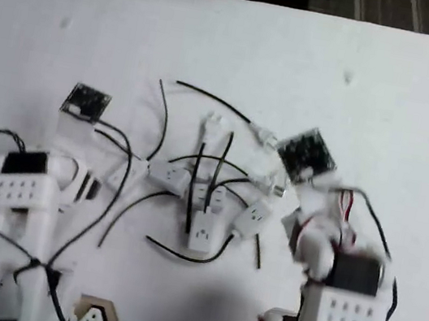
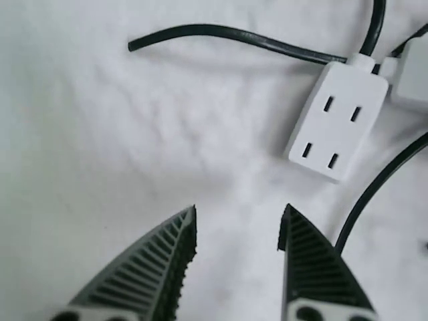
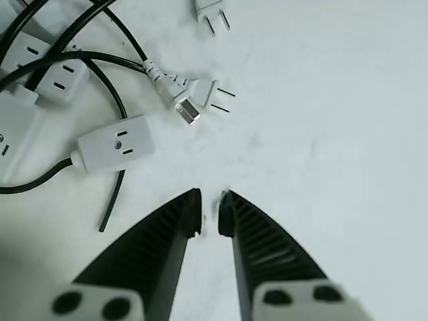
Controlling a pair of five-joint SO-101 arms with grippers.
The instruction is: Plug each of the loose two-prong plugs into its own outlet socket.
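Right of the tangle point(image 1: 194, 182), a loose plug point(image 3: 212, 95) lies just beyond your right gripper point(image 3: 210, 204), barely parted and empty. Its cord point(image 3: 100, 57) crosses nearby sockets point(image 3: 57, 77), so lifting may drag them; your left gripper point(image 2: 237, 221) hangs spread.

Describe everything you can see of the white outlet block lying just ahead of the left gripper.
The outlet block is a white, smooth, plastic-looking rectangle with four dark slots in two pairs on its upturned face, all empty. It lies flat on the white table, at a slant. A black cord leaves one short end through a white collar, and another white piece sits close by that end. The left gripper, fingers open, is apart from it.
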